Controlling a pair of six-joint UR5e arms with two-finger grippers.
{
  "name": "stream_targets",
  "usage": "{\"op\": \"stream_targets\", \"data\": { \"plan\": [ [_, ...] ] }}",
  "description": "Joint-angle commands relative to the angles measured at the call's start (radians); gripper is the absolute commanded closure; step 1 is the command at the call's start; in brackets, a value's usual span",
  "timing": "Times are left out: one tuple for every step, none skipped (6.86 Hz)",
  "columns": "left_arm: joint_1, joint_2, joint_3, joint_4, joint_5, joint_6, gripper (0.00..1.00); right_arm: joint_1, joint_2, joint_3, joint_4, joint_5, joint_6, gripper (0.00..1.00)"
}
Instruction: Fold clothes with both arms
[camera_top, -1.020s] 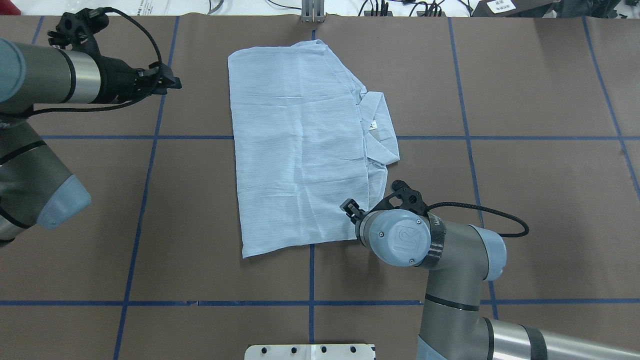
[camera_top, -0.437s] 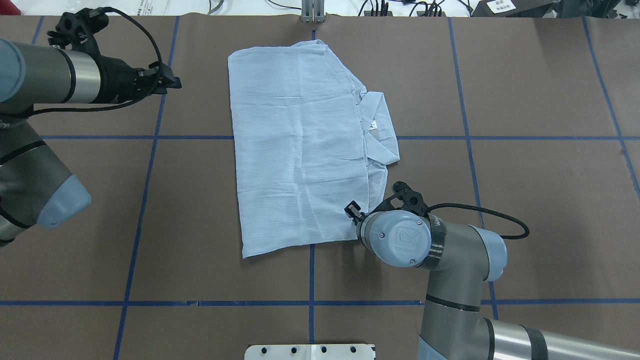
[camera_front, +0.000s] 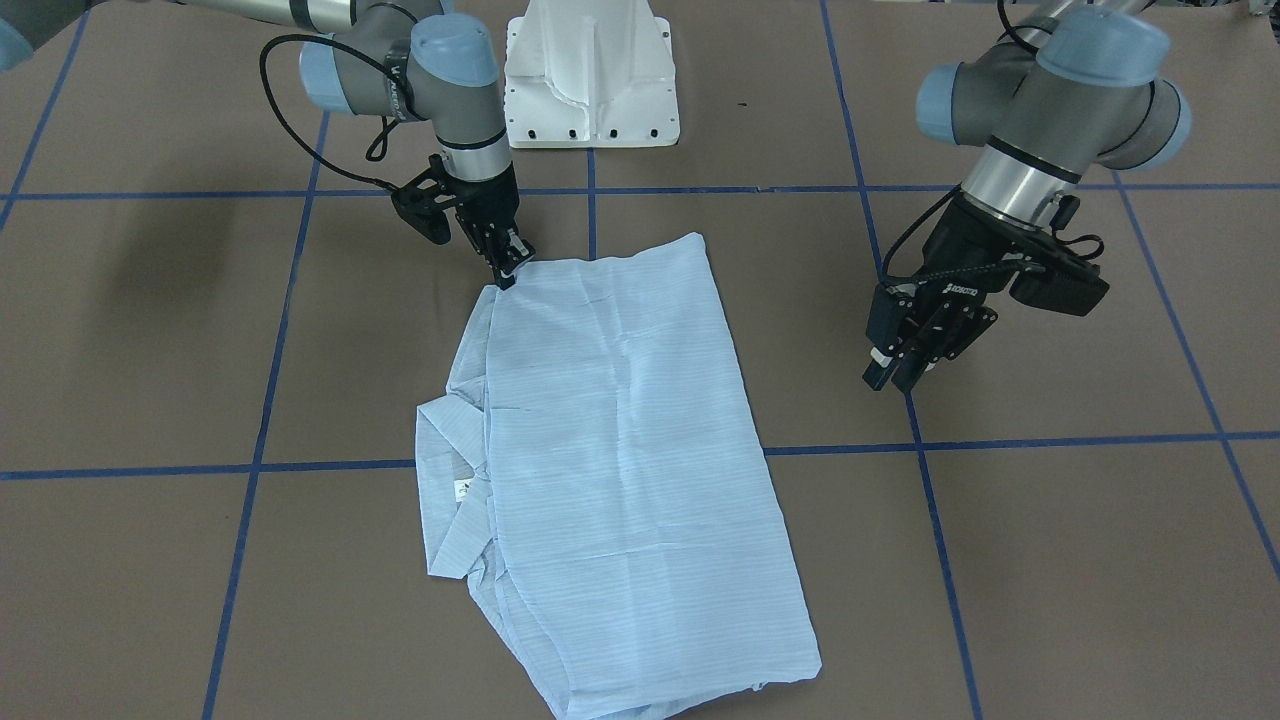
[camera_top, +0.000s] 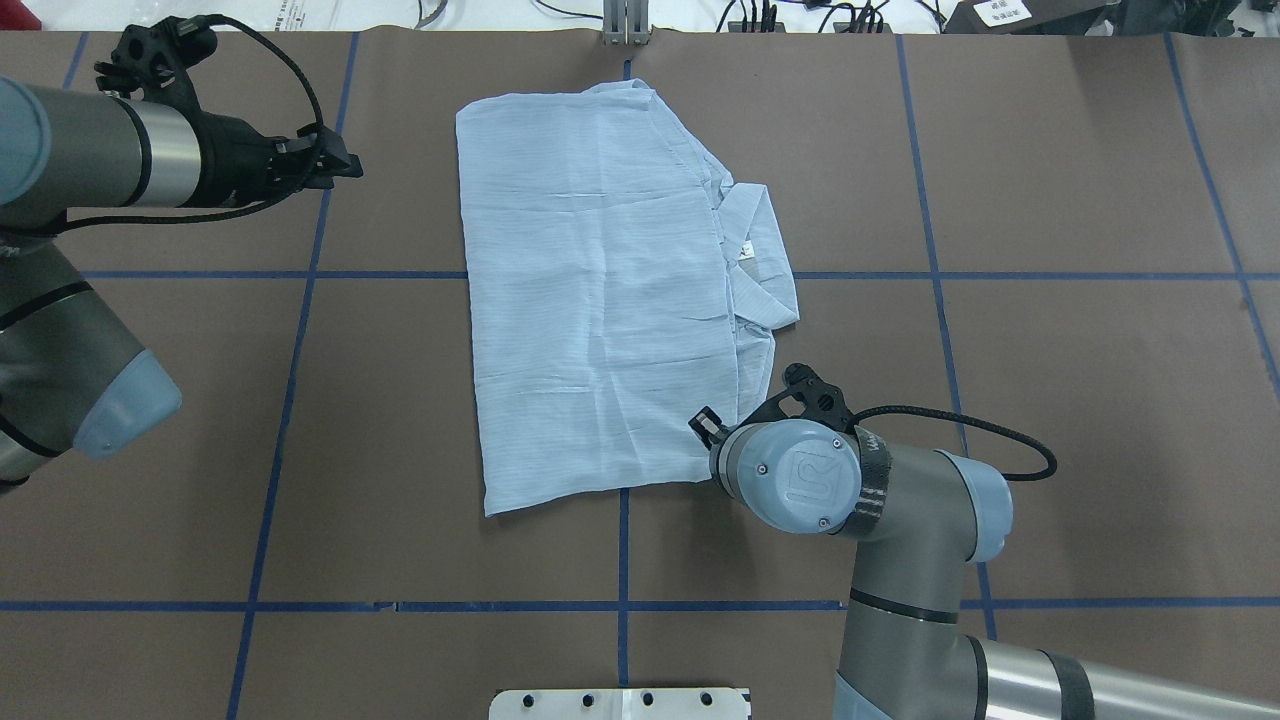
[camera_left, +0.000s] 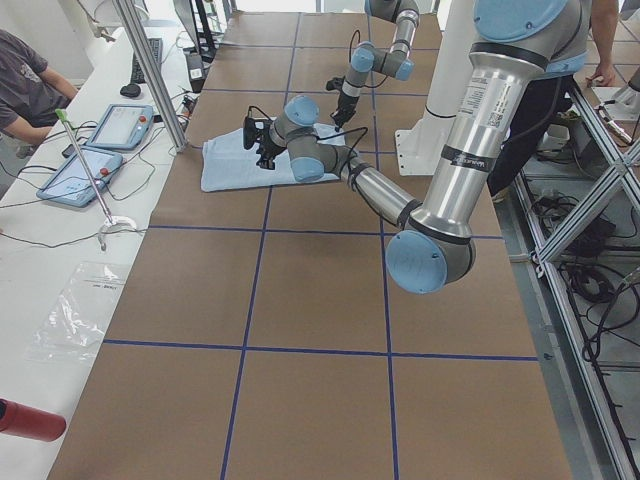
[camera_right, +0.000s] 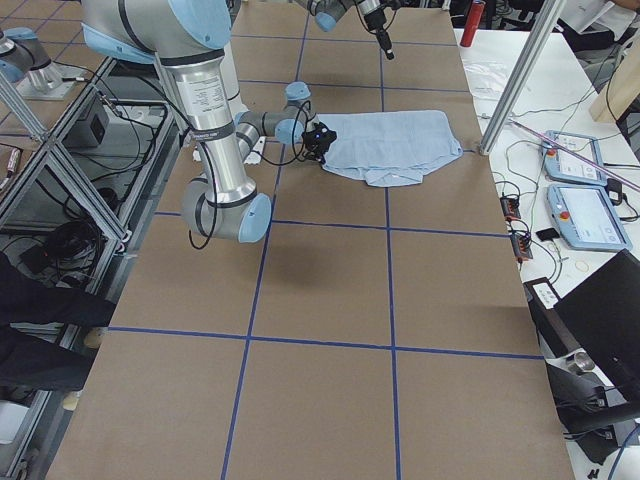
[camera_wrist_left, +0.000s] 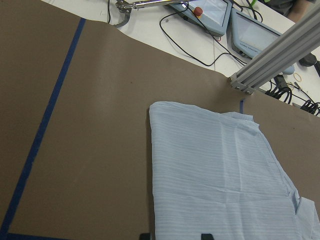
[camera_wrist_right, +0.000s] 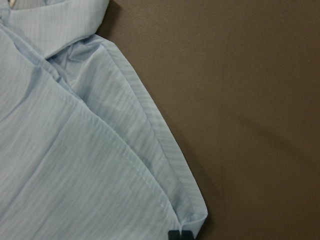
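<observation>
Brown counter (camera_top: 1050, 400) | shirt (camera_top: 600, 280) lies folded flat at centre | right end effector (camera_front: 505, 272) has edged in, narrow, apparently pinching the near corner | left end effector (camera_front: 893, 377) partly open, unmoved, well aside | corner lift likely next

Twin grey tube arms with pale-blue caps.
Both the left arm (camera_top: 90, 160) and right arm (camera_top: 900, 580) are matte grey tubes; a bright metal sleeve (camera_front: 1015, 180) leads into the black left tool (camera_front: 890, 378). The right arm's round blue cap (camera_top: 780, 502) shows small screws (camera_top: 762, 468), a raised UR mark (camera_top: 803, 482) and a black strap (camera_top: 872, 485) beside it. A black cable (camera_top: 1005, 430) loops out to the black right tool (camera_front: 505, 276).
</observation>
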Motion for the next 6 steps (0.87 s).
{"op": "stream_targets", "data": {
  "plan": [
    [0.0, 0.0, 0.0, -0.001, -0.001, -0.002, 0.55, 0.001, -0.001, 0.006, 0.004, 0.021, 0.0, 1.0],
    [0.0, 0.0, 0.0, -0.001, -0.001, -0.033, 0.55, 0.003, -0.009, 0.034, -0.002, 0.032, 0.003, 1.0],
    [0.014, 0.007, -0.021, -0.002, -0.004, -0.157, 0.55, -0.002, -0.018, 0.073, -0.011, 0.037, 0.006, 1.0],
    [0.046, 0.022, -0.059, -0.001, -0.003, -0.27, 0.55, -0.02, -0.041, 0.109, -0.011, 0.038, 0.036, 1.0],
    [0.128, 0.061, -0.105, -0.001, -0.001, -0.382, 0.53, -0.041, -0.053, 0.123, -0.013, 0.038, 0.047, 1.0],
    [0.179, 0.097, -0.154, -0.002, -0.006, -0.435, 0.54, -0.049, -0.052, 0.124, -0.028, 0.038, 0.047, 1.0]
  ]
}}
